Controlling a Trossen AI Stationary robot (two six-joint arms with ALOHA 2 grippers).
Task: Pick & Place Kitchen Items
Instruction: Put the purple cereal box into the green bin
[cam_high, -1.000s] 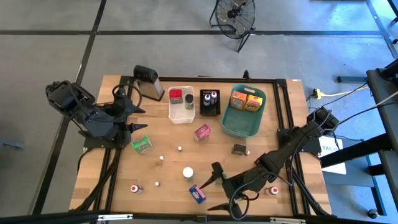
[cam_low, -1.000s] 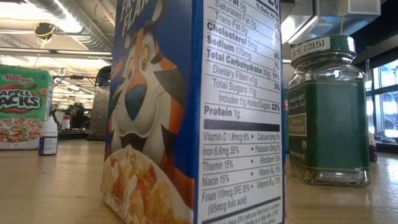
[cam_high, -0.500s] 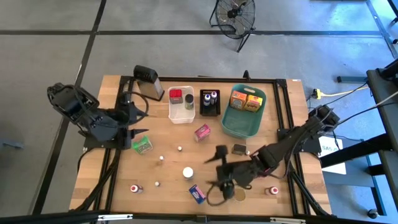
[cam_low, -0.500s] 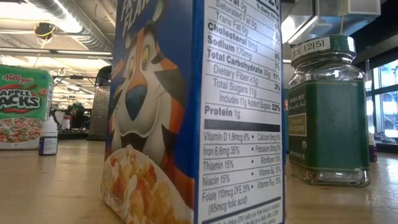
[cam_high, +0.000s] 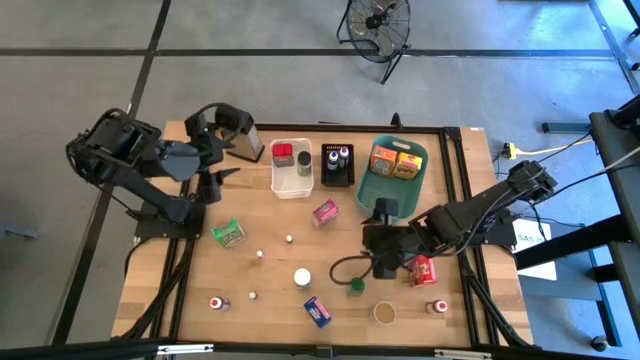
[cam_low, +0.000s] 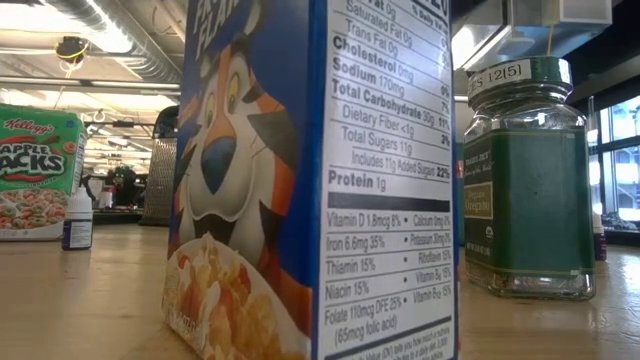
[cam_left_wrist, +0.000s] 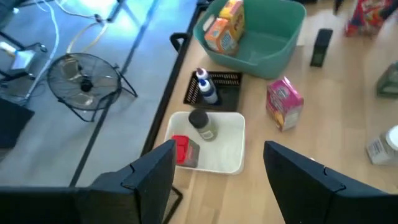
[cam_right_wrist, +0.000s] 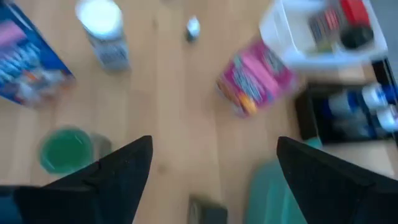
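Wooden slatted table carries the scattered kitchen items, and what matters now sits by the front rim of the teal plastic basket. The right gripper hangs just in front of that basket, its two dark fingers spread wide with nothing between them. The left gripper is raised at the far left corner, well apart, looking towards the white bin; its fingers are also apart and empty, so the right arm is clearly the nearer one. The pink cardboard box stands ahead of the right jaws, in line with the gap but with bare wood between. The small dark rectangular box is closer, directly under the right gripper and roughly centred in the gap. Only one end shows from the right wrist, so I cannot tell how its long axis meets the fingers. It looks the likelier pick: a drop, not a reach.
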